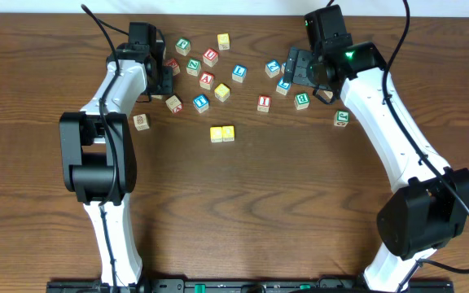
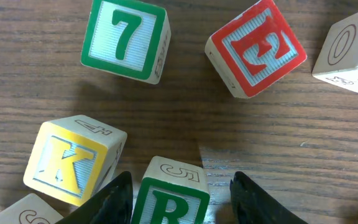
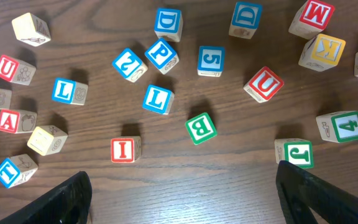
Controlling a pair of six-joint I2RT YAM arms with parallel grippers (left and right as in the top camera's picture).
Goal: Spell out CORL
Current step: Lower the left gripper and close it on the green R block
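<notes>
r cube (image 2: 166, 208): between left gripper (image 2: 182, 180) jaws, beside yellow k cube (image 2: 67, 165) | jaws partway apart, clamped or not i cannot tell | right gripper (image 3: 184, 173) wide, empty | looks light, hard, smooth wood: pinch opposite flat faces

Dark wooden table (image 1: 234, 212), scattered alphabet cubes (image 1: 238, 73) along far side, two yellow cubes (image 1: 222, 133) touching near centre
</notes>
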